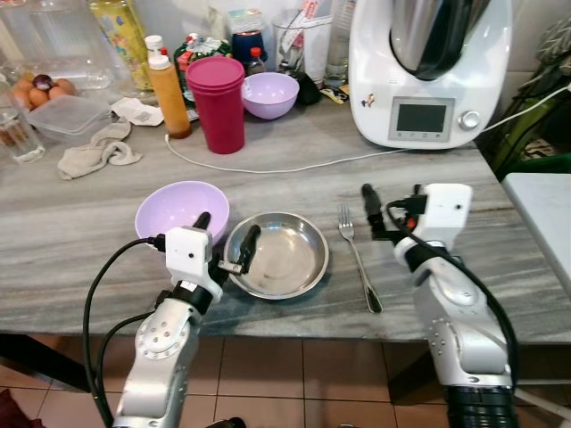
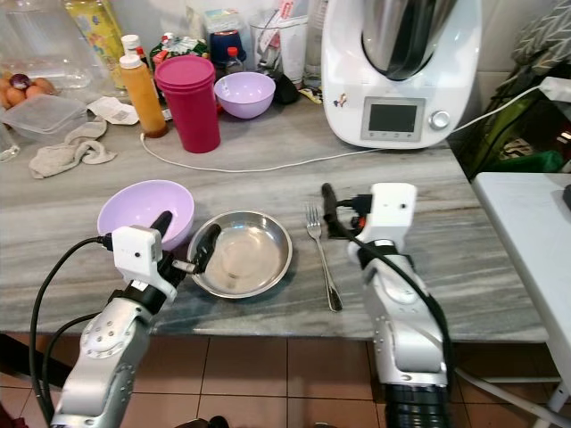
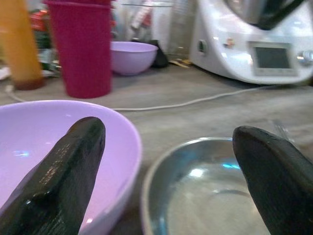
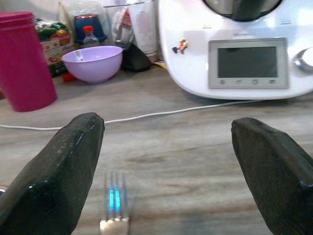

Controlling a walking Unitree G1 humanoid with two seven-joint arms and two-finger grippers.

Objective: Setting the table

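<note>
With both tools spread apart and empty, the left tool (image 1: 225, 234) at lower centre is best lowered squarely over the rim of the metal plate (image 1: 285, 259), beside the fork (image 1: 358, 259) on the counter (image 1: 500, 250), while the right tool (image 1: 393, 203) is kept clear.

Both silver arms reach up over the near edge of the grey worktop (image 1: 500, 267), the left gripper (image 1: 226, 236) and right gripper (image 1: 389, 206) with black fingers spread apart.

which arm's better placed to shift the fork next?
Right, probably. The right gripper is open just beside the fork, whose tines show between its fingers. The left gripper straddles the purple bowl and steel plate.
</note>
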